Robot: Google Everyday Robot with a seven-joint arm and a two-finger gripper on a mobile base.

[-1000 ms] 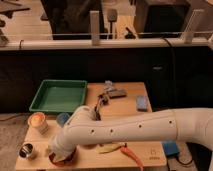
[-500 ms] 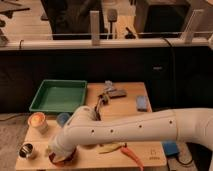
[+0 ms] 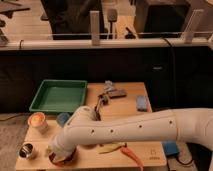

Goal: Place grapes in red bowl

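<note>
Our end effector [image 3: 58,153] hangs just over the red bowl [image 3: 67,161] at the front-left corner of the desk [image 3: 125,120]; we cannot tell if it holds the grapes, so we should let go only when centred.

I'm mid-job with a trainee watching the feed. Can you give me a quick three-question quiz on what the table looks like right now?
1. True or false: the end effector is down at the red bowl, near the table's front left corner.
2. Which thing stands just left of the red bowl in the view? A) steel cup B) carrot C) small blue bowl
3. Fill in: the tray at the table's back left is coloured ____.

Key: 1 true; 2 A; 3 green.
</note>
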